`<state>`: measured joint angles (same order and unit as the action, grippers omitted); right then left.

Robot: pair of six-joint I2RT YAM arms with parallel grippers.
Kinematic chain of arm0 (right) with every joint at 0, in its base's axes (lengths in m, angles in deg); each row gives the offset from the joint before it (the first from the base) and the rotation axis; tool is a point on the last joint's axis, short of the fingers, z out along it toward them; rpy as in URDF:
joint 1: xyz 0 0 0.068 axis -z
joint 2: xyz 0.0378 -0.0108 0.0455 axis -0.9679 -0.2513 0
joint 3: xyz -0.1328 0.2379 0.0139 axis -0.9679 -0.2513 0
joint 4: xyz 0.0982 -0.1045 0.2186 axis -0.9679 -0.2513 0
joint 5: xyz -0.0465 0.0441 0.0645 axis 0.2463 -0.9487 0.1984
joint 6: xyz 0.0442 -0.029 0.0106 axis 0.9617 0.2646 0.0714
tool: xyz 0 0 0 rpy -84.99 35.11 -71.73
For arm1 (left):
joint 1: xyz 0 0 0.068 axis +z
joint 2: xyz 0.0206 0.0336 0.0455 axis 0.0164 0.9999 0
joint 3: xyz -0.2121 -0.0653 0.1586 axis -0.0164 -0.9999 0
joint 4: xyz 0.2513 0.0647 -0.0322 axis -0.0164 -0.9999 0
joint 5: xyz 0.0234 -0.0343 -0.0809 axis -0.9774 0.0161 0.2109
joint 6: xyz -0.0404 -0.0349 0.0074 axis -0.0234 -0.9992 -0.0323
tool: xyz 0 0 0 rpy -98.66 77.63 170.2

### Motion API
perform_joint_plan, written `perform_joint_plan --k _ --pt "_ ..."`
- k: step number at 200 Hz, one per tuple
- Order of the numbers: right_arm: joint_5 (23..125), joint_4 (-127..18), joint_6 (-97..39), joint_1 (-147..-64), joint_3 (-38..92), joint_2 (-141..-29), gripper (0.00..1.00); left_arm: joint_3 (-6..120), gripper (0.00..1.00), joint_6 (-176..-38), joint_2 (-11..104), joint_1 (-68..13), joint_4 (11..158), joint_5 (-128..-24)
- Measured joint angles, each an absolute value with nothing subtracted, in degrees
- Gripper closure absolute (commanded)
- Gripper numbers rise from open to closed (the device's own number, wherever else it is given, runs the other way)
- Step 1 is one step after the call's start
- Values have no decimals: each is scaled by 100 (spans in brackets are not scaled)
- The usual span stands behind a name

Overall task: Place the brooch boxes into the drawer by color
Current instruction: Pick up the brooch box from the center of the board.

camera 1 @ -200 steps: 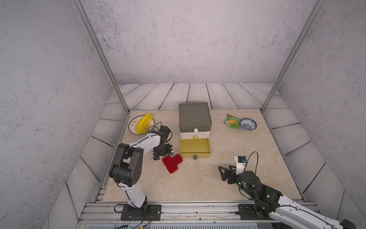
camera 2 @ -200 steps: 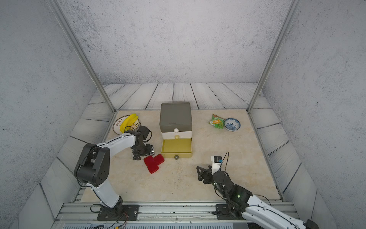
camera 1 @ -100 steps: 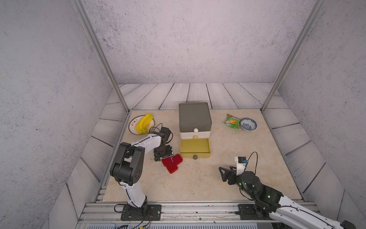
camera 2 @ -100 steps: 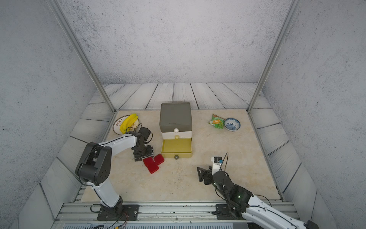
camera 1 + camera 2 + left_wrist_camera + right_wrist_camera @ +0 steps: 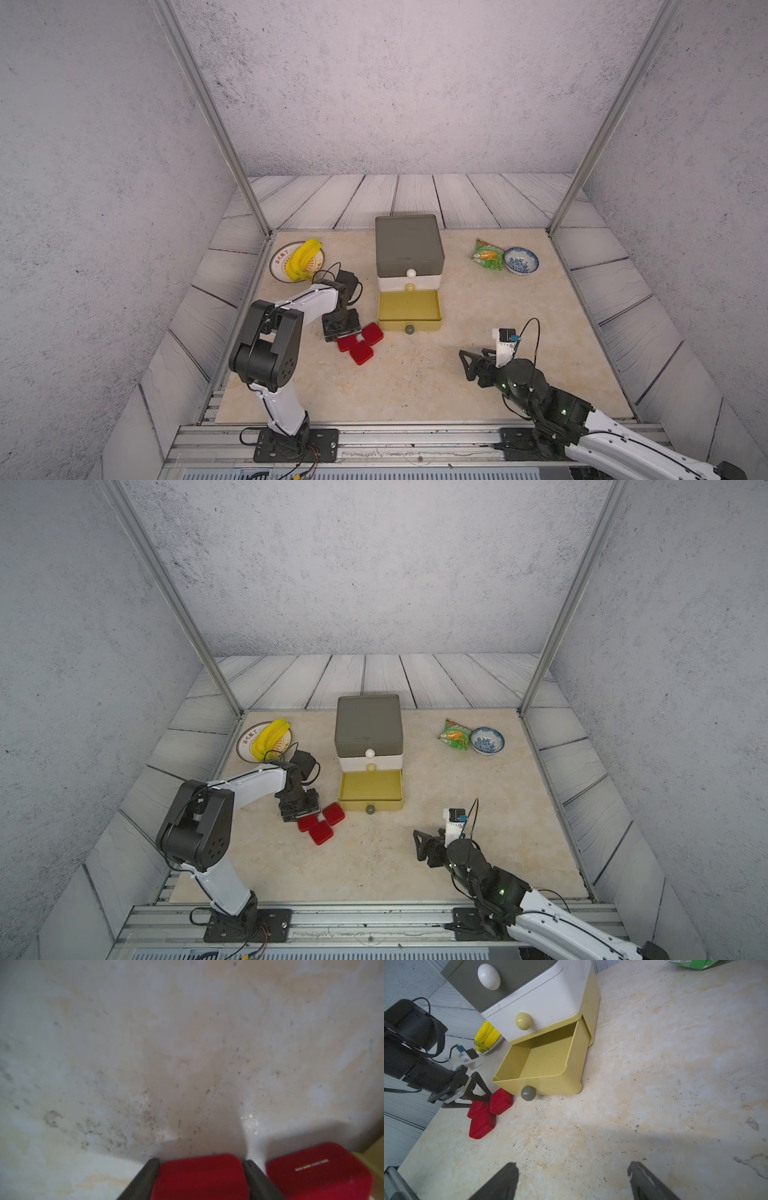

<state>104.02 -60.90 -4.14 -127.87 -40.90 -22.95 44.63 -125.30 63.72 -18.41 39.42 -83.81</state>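
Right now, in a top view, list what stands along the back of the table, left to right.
plate holding bananas → drawer cabinet → green snack packet → blue-and-white bowl

Smooth cream stone-look worktop (image 5: 415,374), speckled and faintly shiny, lies under me. The red brooch box (image 5: 199,1178) between the matt black plastic fingers (image 5: 143,1180) of my left hand (image 5: 200,1164) shows a soft, velvety nap. The drawer (image 5: 554,1007) is smooth moulded plastic with a dull sheen, its knobs (image 5: 489,976) glossy. Nearby are a brushed metal rail (image 5: 415,440), a glazed ceramic bowl (image 5: 521,261) and a shiny green packet (image 5: 487,254).
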Motion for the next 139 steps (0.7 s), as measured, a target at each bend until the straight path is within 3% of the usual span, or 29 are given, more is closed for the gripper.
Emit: perform_joint_plan --k 35,75,139 --pt "10393 -5913 -615 -12787 -3932 -2815 11 4463 56 -12466 5920 -1841 3835 -8414" --pt "10017 -5400 -947 -12778 -3062 -4332 11 4730 56 -12337 4716 -1841 3593 -8438" --pt "8352 -4163 -908 -12778 -713 -6955 14 5211 56 -12267 3778 -1865 3389 -7828"
